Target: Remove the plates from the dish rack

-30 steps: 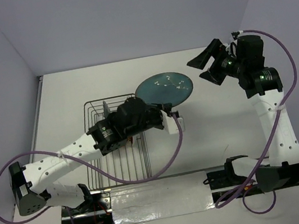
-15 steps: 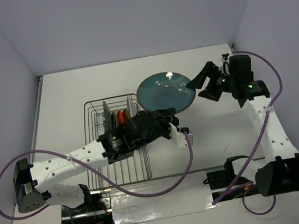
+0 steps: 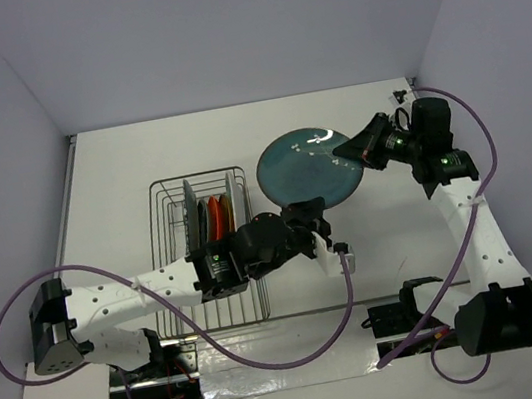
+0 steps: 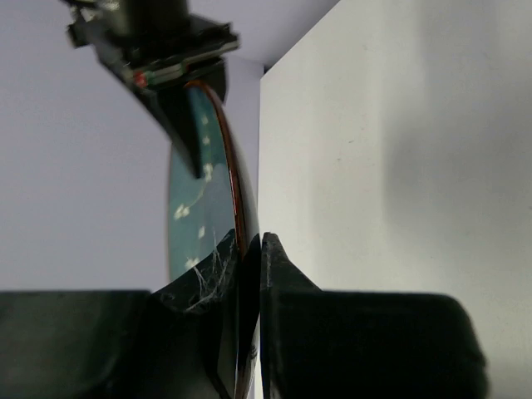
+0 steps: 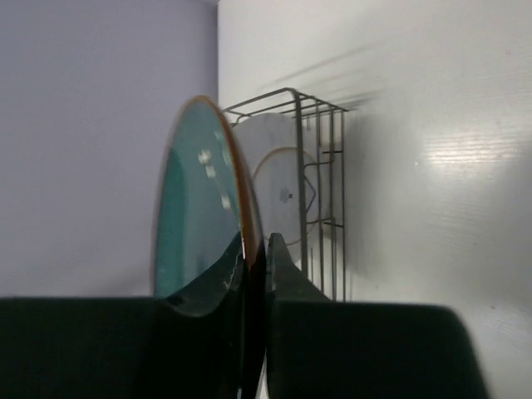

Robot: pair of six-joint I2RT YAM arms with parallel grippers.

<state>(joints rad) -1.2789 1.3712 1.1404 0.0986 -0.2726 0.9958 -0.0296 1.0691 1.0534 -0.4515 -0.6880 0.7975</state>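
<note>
A teal plate with an orange rim (image 3: 310,167) hangs above the table, right of the dish rack (image 3: 156,190), held from both sides. My left gripper (image 3: 300,212) is shut on its near edge; in the left wrist view the rim (image 4: 237,195) runs between the closed fingertips of the left gripper (image 4: 256,241). My right gripper (image 3: 351,149) is shut on the plate's right edge, and in the right wrist view the right gripper (image 5: 264,243) pinches the teal plate (image 5: 195,199). A dark plate (image 3: 192,221), an orange-red plate (image 3: 216,215) and a white plate (image 3: 232,197) stand upright in the rack.
The wire rack (image 5: 320,166) with a white plate (image 5: 270,154) stands behind the held plate in the right wrist view. A purple cable (image 3: 269,346) loops over the near table. Grey walls bound the table at the back and both sides.
My right gripper came in from the right and shut on the teal plate's edge. The left arm stretched further right, carrying the plate a little right and toward the near side.
</note>
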